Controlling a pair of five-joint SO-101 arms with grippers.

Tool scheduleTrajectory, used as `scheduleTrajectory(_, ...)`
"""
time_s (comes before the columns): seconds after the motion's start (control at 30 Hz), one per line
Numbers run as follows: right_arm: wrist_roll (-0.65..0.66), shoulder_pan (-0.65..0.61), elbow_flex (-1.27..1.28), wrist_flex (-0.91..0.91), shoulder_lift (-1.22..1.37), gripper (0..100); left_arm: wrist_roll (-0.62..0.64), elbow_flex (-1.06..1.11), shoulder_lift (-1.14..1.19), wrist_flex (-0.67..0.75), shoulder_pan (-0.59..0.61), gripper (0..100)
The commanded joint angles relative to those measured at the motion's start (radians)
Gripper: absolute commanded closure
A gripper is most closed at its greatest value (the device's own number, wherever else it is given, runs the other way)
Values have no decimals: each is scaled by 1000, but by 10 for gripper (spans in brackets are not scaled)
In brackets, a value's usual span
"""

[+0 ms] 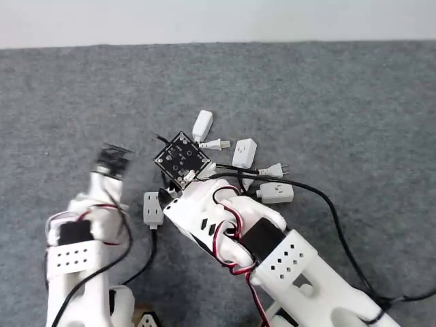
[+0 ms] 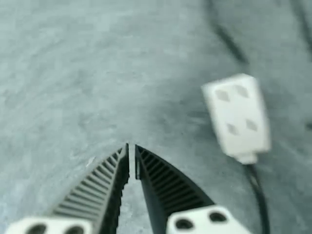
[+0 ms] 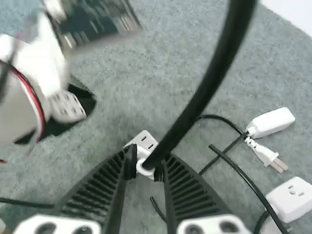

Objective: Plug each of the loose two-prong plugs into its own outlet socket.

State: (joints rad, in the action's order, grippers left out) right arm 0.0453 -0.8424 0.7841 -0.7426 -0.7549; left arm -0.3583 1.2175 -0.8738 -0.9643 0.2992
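Right jaws pinch a white plug [image 3: 145,142]; left jaws clenched, empty. Next, I think, a loose plug [image 3: 261,153] goes in.

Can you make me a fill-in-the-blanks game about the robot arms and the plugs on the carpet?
1. The left end effector hangs over the grey carpet holding ____.
2. The loose plug has ____ metal prongs.
3. The small piece pinched in the right end effector is coloured ____.

Missing words: nothing; two; white.
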Motion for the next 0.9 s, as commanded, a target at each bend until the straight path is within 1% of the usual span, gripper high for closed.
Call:
scheduleTrajectory(0.0, -57, 4, -18, 56, 30, 990, 84, -25, -15, 44, 64, 985)
scheduleTrajectory(0.13, -106, 19, -84, 62, 142, 990, 161, -77, 38, 55, 120, 985)
scheduleTrajectory(0.2, -167, 48, -135, 61, 211, 990, 201, -122, 110, 78, 163, 985)
scheduleTrajectory(0.27, -198, 67, -193, 65, 291, 990, 242, -177, 203, 104, 203, 985)
scheduleTrajectory(0.37, -204, 71, -288, 82, 415, 990, 281, -254, 318, 147, 255, 985)
scheduleTrajectory(0.53, -230, 74, -405, 88, 601, 990, 325, -317, 431, 230, 292, 984)
scheduleTrajectory(0.7, -230, 74, -462, 88, 719, 990, 359, -375, 508, 232, 313, 984)
scheduleTrajectory(0.87, -232, 71, -477, 119, 774, 990, 404, -414, 555, 232, 342, 984)
